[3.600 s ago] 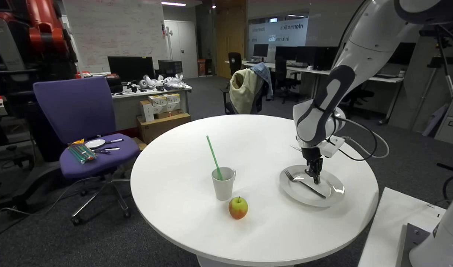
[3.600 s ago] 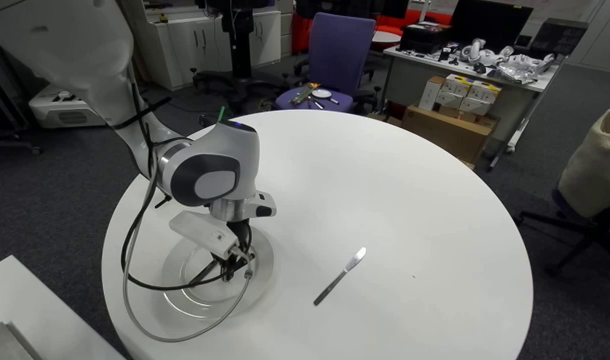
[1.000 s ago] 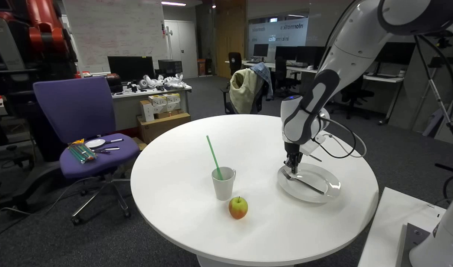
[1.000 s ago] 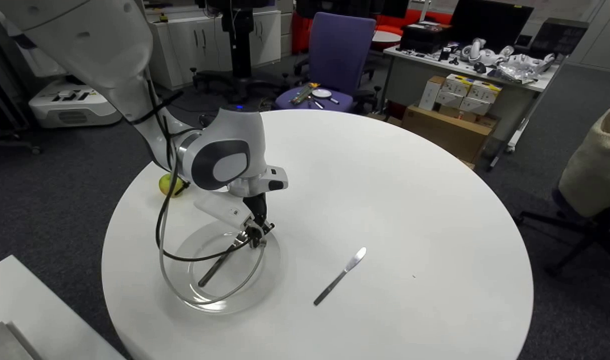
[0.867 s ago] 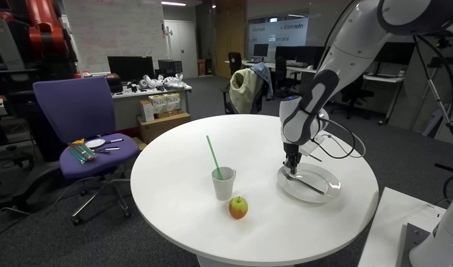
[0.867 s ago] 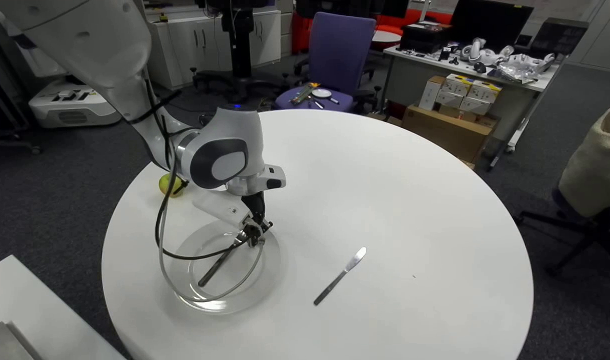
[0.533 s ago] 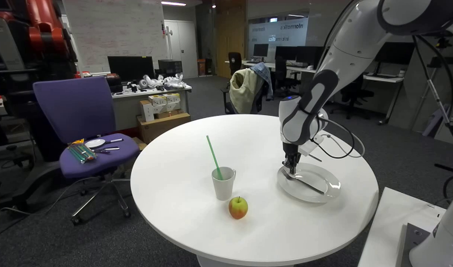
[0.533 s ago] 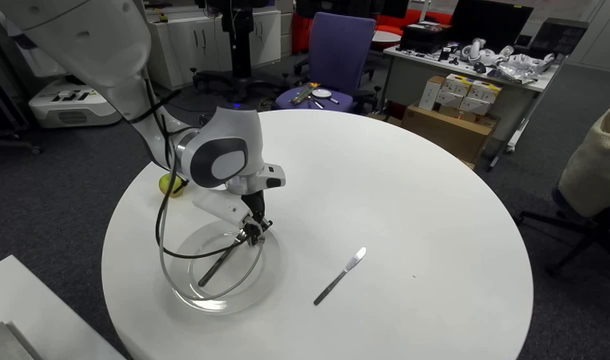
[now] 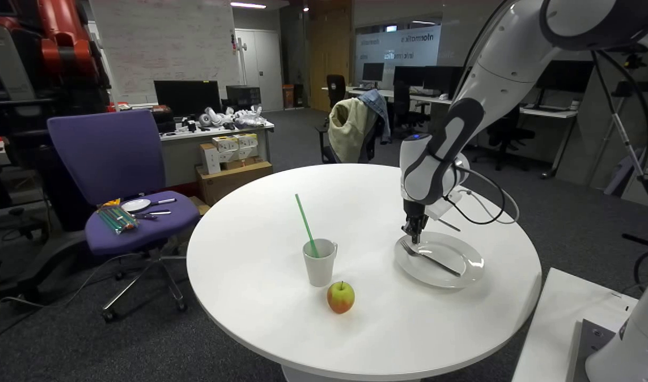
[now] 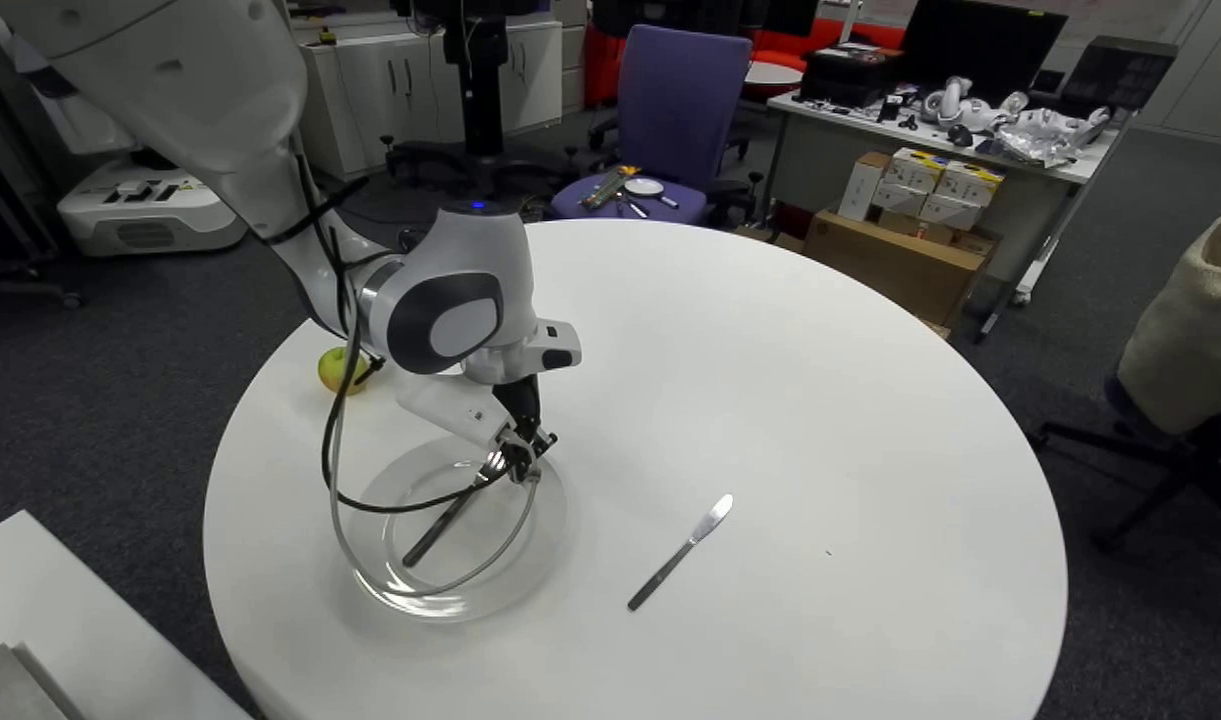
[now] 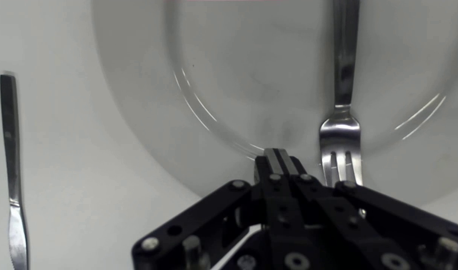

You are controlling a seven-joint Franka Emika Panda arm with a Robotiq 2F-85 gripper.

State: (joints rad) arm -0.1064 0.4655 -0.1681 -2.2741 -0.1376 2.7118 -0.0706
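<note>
Pointing down over the plate (image 11: 138, 93), the hand (image 11: 277, 150) is closed, its tips together with nothing between them. The fork (image 11: 340, 138) lies on the plate, which seems to keep it steady without any help. The green straw (image 9: 304, 220) leans, I think because the mug (image 9: 319, 270) on the desk (image 9: 366, 334) props it up. In the wrist view, the fork is just right of the hand's tips, its prong ends hidden by the hand.
</note>
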